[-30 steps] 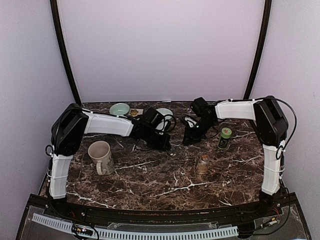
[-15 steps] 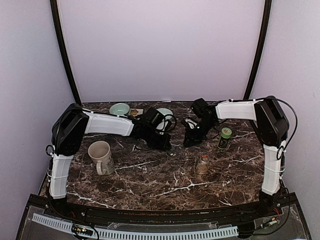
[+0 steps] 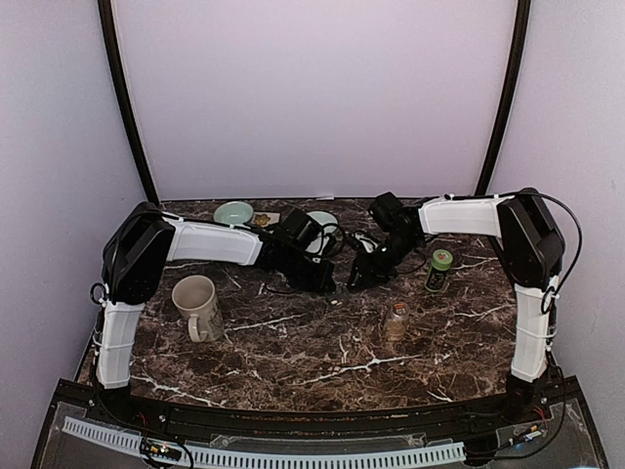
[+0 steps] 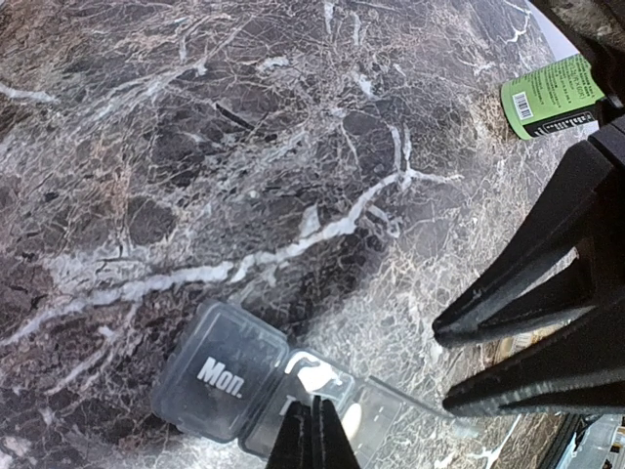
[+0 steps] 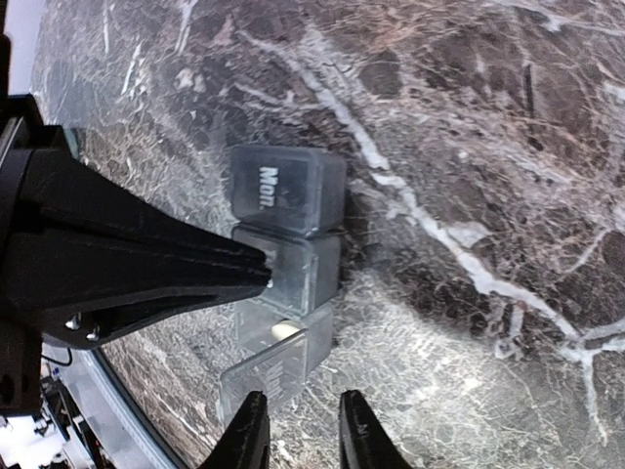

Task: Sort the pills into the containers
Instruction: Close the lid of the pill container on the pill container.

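A clear weekly pill organizer (image 4: 244,376) lies on the marble between both grippers; its first lid reads "Mon." My left gripper (image 4: 314,422) is shut, and its tips rest on the second compartment's lid. The third compartment's lid (image 5: 269,376) stands open with a pale pill (image 5: 284,331) inside. My right gripper (image 5: 298,430) hovers just off that open end, slightly open, with only marble between its fingers. In the top view the organizer is mostly hidden under the left gripper (image 3: 327,281) and the right gripper (image 3: 357,280).
A green-capped bottle (image 3: 439,269) and a small amber bottle (image 3: 395,319) stand at the right. A beige mug (image 3: 196,305) sits at the left. Two pale green bowls (image 3: 233,212) (image 3: 320,223) are at the back. The green-labelled bottle (image 4: 552,96) also shows in the left wrist view.
My right gripper has swung left and down towards the organizer and its jaws have parted a little. The left arm has stayed put.
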`<state>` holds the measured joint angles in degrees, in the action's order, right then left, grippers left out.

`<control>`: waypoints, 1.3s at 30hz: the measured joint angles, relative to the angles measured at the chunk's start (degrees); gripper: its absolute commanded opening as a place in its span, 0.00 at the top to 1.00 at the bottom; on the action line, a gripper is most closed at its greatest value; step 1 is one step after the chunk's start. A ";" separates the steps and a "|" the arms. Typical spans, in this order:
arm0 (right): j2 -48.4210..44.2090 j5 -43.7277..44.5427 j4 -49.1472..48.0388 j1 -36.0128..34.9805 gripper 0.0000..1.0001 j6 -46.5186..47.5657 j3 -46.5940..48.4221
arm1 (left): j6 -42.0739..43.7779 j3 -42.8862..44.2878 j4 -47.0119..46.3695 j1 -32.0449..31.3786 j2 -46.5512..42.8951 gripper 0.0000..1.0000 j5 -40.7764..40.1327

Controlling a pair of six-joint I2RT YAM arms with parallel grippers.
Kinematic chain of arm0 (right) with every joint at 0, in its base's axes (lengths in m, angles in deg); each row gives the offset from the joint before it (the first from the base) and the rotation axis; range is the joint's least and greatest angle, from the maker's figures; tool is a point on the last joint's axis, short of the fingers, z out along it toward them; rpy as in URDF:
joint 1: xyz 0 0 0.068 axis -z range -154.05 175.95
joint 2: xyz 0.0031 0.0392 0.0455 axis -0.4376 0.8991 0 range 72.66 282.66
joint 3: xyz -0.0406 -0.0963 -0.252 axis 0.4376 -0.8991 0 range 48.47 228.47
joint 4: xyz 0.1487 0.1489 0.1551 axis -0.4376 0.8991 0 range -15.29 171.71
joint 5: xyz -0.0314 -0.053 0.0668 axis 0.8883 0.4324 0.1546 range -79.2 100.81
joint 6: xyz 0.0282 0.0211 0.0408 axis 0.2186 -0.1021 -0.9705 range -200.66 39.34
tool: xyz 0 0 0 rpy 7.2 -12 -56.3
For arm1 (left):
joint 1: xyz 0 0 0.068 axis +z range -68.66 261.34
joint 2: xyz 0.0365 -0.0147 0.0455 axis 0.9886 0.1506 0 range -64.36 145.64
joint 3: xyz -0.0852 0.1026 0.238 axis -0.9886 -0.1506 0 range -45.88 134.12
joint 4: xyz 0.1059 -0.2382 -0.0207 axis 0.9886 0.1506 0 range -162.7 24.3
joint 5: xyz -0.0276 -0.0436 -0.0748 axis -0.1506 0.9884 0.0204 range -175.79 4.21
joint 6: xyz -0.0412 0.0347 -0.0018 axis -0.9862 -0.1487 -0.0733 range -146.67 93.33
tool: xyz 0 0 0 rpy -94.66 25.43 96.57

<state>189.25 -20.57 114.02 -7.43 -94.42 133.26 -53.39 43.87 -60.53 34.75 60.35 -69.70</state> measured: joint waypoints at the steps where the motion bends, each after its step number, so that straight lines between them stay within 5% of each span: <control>1: 0.00 -0.42 0.00 -0.04 0.71 0.04 0.00 | 0.02 0.00 -0.02 0.00 0.00 1.00 0.02; 16: 0.83 -3.26 0.13 -0.31 0.61 0.00 0.00 | 0.04 0.00 -0.02 0.09 0.04 1.00 0.70; 39: 5.09 -5.22 -1.18 -1.90 0.60 -2.23 0.92 | 0.02 0.00 -0.07 0.26 0.11 1.00 0.96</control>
<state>194.35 -25.79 112.84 -9.33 -96.65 134.18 -53.37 43.87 -60.60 35.01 60.46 -68.73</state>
